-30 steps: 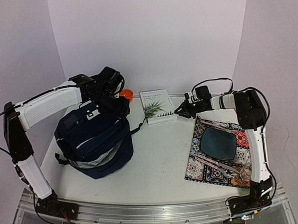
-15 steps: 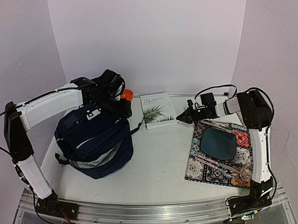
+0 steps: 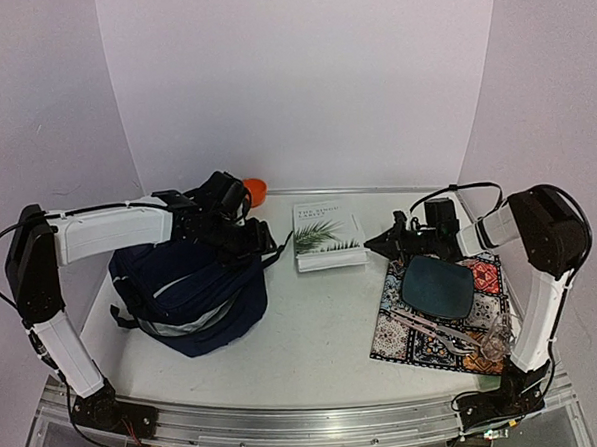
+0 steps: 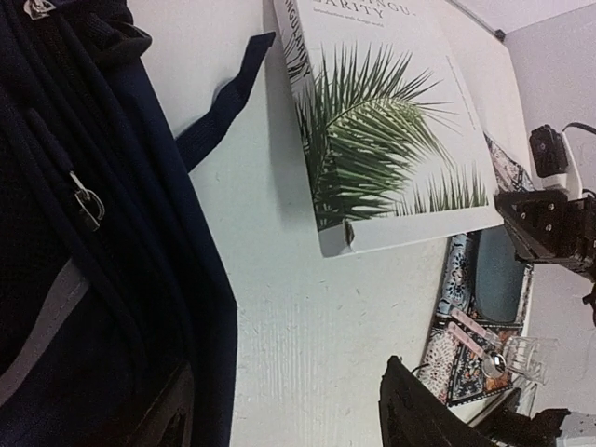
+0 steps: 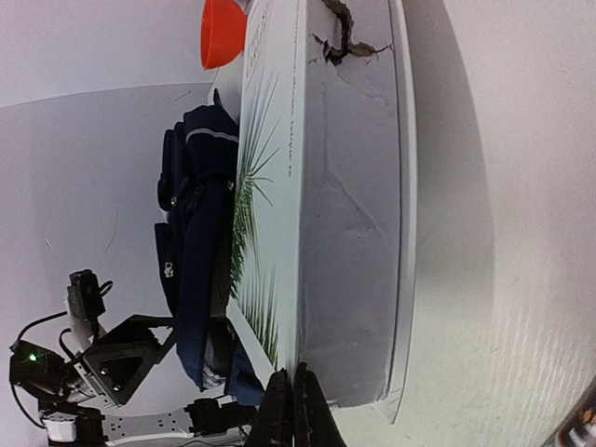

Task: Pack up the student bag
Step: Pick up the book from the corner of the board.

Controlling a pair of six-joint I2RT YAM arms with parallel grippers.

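The navy student bag (image 3: pixel 187 294) stands at the table's left; its zip side also fills the left of the left wrist view (image 4: pixel 84 242). My left gripper (image 3: pixel 263 243) is open at the bag's upper right edge, one finger (image 4: pixel 168 419) over the fabric, the other (image 4: pixel 419 414) over bare table, holding nothing. A white book with a palm leaf on its cover (image 3: pixel 328 247) lies mid-table. My right gripper (image 3: pixel 378 245) is at its right edge, fingers pinched together on the cover's edge (image 5: pixel 291 410).
A patterned mat (image 3: pixel 394 329) lies at the right with a dark rounded plate (image 3: pixel 437 286), metal tongs (image 3: pixel 434 327) and a clear item (image 3: pixel 495 345). An orange object (image 3: pixel 255 191) sits behind the bag by the back wall.
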